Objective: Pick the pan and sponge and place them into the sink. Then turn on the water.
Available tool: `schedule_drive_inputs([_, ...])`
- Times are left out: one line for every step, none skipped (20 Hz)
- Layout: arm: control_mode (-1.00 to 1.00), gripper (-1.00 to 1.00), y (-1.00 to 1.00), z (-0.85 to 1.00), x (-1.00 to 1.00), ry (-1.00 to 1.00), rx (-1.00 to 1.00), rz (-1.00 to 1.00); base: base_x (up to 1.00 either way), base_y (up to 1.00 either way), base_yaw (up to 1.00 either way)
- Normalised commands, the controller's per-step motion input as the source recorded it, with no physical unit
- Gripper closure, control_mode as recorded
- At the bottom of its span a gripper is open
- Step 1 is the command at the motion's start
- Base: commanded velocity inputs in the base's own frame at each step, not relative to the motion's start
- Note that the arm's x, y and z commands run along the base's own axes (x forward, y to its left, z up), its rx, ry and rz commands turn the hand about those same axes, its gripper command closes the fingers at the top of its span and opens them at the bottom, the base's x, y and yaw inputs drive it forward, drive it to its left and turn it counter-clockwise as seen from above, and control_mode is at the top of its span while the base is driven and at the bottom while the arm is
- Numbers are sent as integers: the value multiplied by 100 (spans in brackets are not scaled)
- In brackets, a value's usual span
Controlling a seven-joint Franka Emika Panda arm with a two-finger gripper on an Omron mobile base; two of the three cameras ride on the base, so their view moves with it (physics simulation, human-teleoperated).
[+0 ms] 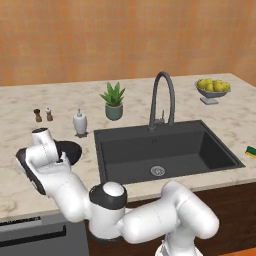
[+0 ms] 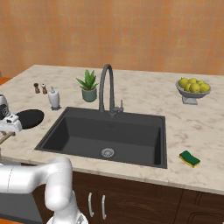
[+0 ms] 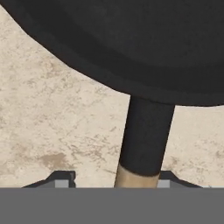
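Down at the left end of the counter, the claw (image 3: 114, 183) straddles the pan's handle (image 3: 144, 140), one fingertip on each side of it.
Whether the jaws already pinch the handle or stand just off it, I cannot tell. The pan (image 1: 70, 150) lies flat on the marble counter (image 2: 144, 98), left of the sink (image 1: 165, 150), and looks stiff and fairly heavy; its dish would likely droop away from a grip this far out, so a firm hold close to the dark neck seems wise. The smooth wooden part may slip. Far right of the sink, near the counter's front edge, sits the sponge (image 2: 190, 158), small, soft and light, easy to squeeze across its short sides.
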Motion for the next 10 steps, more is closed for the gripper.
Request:
schedule_drive_inputs([-100,100,-71,-100,0,0,4,-8,0,0,0])
schedule_drive_inputs([-100,100,-79,-100,0,0,5,-11,0,0,0])
schedule_drive_inputs([-100,100,-86,-100,0,0,6,-12,0,0,0])
schedule_drive_inputs([-100,100,-77,-100,-1,0,1,-14,0,0,0])
schedule_drive_inputs([-100,100,-71,-100,-4,-4,0,-15,0,0,0])
schedule_drive_inputs([-100,100,-63,-100,-5,-7,0,-15,0,0,0])
schedule_drive_inputs([-100,100,-57,-87,-3,-10,0,-13,0,0,0])
schedule_drive_inputs([-100,100,-46,-66,-6,-14,-1,-13,0,0,0])
schedule_drive_inputs([-100,100,-46,-34,-11,-22,-2,-12,0,0,0])
schedule_drive_inputs([-100,100,-58,-5,-26,-31,0,-14,0,0,0])
